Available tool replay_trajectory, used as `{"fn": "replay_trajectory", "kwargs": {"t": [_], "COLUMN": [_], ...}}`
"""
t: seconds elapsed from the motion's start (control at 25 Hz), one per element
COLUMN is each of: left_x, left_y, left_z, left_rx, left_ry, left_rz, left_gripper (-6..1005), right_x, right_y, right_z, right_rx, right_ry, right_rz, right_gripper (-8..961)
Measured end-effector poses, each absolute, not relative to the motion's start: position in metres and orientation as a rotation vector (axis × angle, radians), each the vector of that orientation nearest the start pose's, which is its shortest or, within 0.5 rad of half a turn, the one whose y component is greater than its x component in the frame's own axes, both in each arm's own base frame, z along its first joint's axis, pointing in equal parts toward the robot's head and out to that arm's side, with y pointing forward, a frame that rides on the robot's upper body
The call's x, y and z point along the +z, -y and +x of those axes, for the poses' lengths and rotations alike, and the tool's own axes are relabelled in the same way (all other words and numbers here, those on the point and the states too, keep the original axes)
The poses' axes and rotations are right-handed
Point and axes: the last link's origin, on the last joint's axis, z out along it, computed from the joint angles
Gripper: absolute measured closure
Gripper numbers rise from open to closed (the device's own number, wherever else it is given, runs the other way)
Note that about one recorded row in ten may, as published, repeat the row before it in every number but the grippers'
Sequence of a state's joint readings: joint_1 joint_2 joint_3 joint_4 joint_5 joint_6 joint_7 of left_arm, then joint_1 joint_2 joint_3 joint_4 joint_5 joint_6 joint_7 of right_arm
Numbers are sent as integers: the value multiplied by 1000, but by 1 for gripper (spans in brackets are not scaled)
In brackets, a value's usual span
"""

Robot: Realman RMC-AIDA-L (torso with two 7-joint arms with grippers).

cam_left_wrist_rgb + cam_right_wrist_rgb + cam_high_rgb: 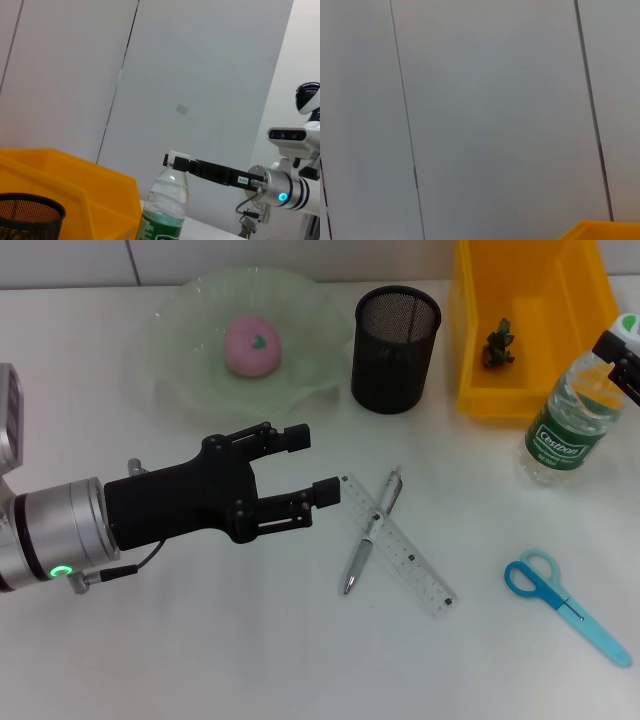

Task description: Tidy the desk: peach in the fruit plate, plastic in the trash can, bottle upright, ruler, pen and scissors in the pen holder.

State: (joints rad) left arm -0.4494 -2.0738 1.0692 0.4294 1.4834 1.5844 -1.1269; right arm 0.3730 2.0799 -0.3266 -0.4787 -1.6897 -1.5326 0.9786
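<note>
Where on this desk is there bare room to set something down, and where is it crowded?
Bare desk lies between the pen and scissors, and along the near edge below the open left claw. Crowded: the back row of fruit plate, pen holder, yellow bin and bottle, gripped by the right claw.

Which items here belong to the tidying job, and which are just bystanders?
Job: peach in fruit plate, plastic in trash can, bottle at right gripper, ruler, pen, scissors, pen holder, left gripper.
Bystanders: none visible.
</note>
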Motion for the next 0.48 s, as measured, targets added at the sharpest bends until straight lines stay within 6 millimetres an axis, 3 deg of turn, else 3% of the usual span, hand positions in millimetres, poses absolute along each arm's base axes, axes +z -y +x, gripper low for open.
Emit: {"fn": "replay_trajectory", "kwargs": {"t": [0.48], "left_x": [-40], "left_y": [-291], "left_z": [-246], "left_rx": [-1098], "left_ry": [527], "left_rz": [-2699], "left_gripper": [246], "right_x": [50], "right_y": [-300], "right_z": [326], "right_rx": [976], "right_ry": [-540], "right_rz": [-2048], "right_gripper": [460]}}
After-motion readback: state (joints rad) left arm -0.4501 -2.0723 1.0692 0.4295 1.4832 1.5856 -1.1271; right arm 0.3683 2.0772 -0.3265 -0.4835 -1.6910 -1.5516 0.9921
